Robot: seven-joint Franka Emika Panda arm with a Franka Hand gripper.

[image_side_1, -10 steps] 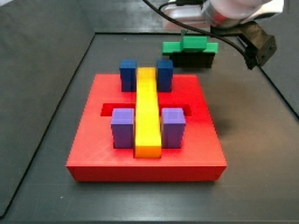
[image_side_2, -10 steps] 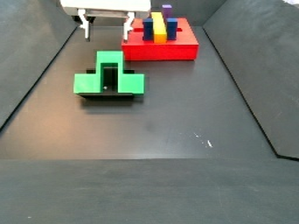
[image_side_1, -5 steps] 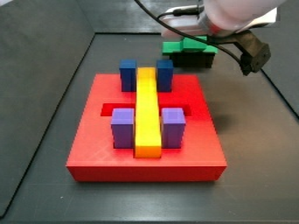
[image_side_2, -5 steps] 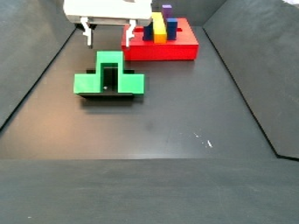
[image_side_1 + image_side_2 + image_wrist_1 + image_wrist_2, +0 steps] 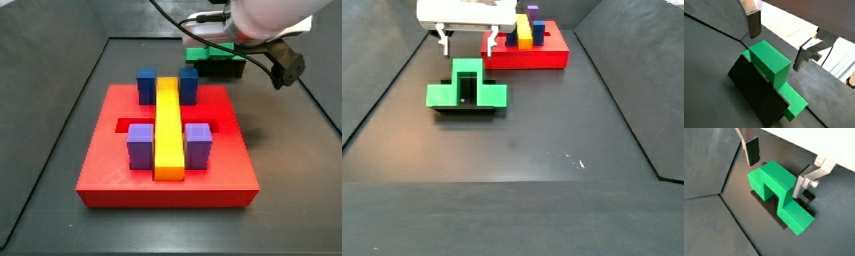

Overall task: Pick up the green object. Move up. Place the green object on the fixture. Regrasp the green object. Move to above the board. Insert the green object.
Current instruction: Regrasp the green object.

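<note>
The green object (image 5: pixel 466 90) rests on the black fixture (image 5: pixel 466 111), apart from the red board (image 5: pixel 543 57). In a side view it (image 5: pixel 205 53) is partly hidden behind the arm. My gripper (image 5: pixel 465 42) is open and empty, just above and behind the green object. In both wrist views the fingers (image 5: pixel 753 24) (image 5: pixel 752 150) stand one on each side of the block's raised middle (image 5: pixel 771 57) (image 5: pixel 774 180), not touching it. The gripper's middle (image 5: pixel 778 39) (image 5: pixel 777 168) lies over that part. The fixture (image 5: pixel 754 95) shows beneath the block.
The board (image 5: pixel 120 170) carries a long yellow bar (image 5: pixel 168 125), blue blocks (image 5: pixel 147 85) at its far end and purple blocks (image 5: pixel 140 145) at its near end, with a recess (image 5: pixel 123 126) beside the bar. Raised dark walls (image 5: pixel 382 90) edge the floor.
My gripper has come down and closer to the green object, still open. The green object and the board have not moved.
</note>
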